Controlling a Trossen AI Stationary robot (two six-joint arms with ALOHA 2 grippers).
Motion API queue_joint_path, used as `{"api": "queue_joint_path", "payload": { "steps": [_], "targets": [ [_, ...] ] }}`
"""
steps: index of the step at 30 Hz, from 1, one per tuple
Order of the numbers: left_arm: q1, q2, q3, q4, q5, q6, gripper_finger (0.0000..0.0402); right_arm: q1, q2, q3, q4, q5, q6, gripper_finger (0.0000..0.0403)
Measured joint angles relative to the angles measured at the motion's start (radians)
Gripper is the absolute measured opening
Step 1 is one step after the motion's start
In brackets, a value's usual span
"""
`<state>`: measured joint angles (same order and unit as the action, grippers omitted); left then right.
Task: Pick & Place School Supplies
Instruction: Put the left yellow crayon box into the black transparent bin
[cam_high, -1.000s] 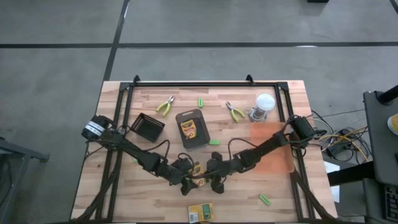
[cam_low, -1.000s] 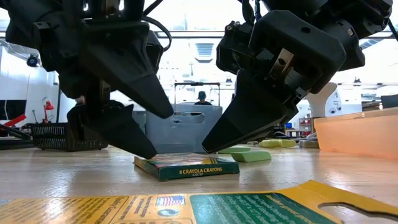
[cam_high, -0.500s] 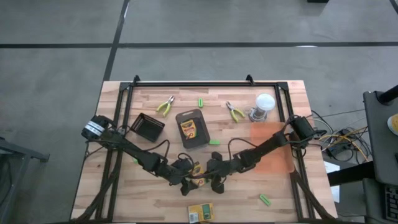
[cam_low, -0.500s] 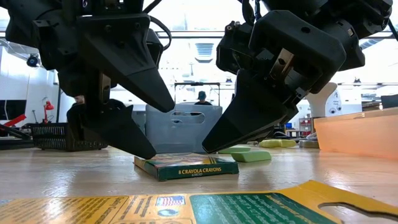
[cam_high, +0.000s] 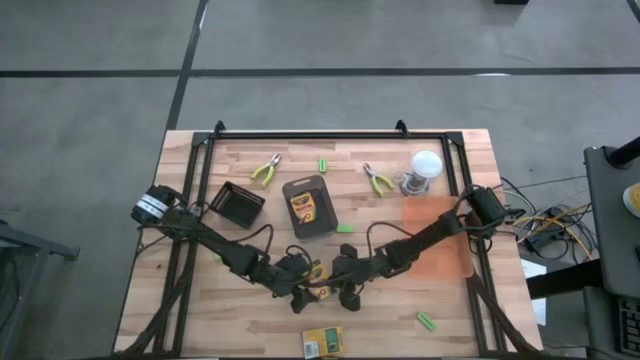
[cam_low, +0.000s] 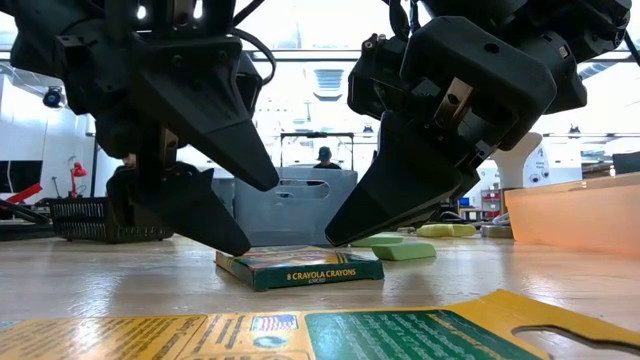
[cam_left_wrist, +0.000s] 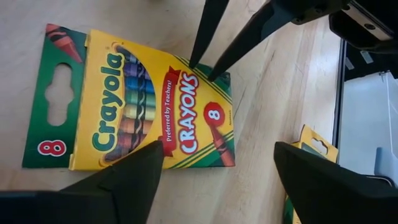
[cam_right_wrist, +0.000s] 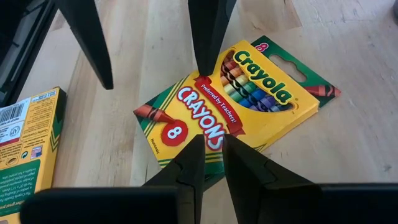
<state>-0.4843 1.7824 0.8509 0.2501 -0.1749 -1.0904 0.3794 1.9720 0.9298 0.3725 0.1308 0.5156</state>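
Observation:
A yellow-and-green crayon box (cam_high: 315, 272) lies flat, face up, on the wooden table (cam_high: 200, 310) near its front middle, between my two grippers. From the left, my left gripper (cam_left_wrist: 217, 146) stands open over it, one finger low at the box's long edge and the other up in the air (cam_low: 270, 180). From the right, my right gripper (cam_right_wrist: 213, 140) is slightly open with its tips at the box. A second crayon box (cam_high: 322, 341) lies at the front edge. A third (cam_high: 306, 206) lies on the dark grey tray (cam_high: 300, 185). Two pliers (cam_high: 265, 170) (cam_high: 378, 180) and green sticks (cam_high: 427, 321) lie about. My left gripper's lower fingertip (cam_low: 240, 245) meets the crayon box at one long edge (cam_left_wrist: 163, 149), slanting down from the table's left; whether it bears on the box, I cannot tell. My right gripper sets its slightly parted fingertips (cam_left_wrist: 194, 62) on the box's printed face near the end with the "8" (cam_right_wrist: 208, 134), slanting down from the table's right. The box lies flat on the table.
A black basket (cam_high: 237, 203) stands at the left, and a clear jar with a white lid (cam_high: 423, 170) at the far right. An orange translucent container (cam_high: 437, 240) lies under the right arm. Green sticks (cam_high: 323, 164) (cam_high: 345, 228) lie around the tray.

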Motion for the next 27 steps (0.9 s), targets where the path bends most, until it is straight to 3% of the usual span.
{"api": "queue_joint_path", "payload": {
  "steps": [7, 27],
  "targets": [
    [0.0, 0.0, 0.0, -0.004, 0.0, 0.004, 0.0284, 0.0, 0.0, 0.0, 0.0, 0.0, 0.0, 0.0057],
    [0.0, 0.0, 0.0, -0.001, 0.0, 0.02, 0.0282, 0.0, 0.0, 0.0, 0.0, 0.0, 0.0, 0.0057]
  ]
}}
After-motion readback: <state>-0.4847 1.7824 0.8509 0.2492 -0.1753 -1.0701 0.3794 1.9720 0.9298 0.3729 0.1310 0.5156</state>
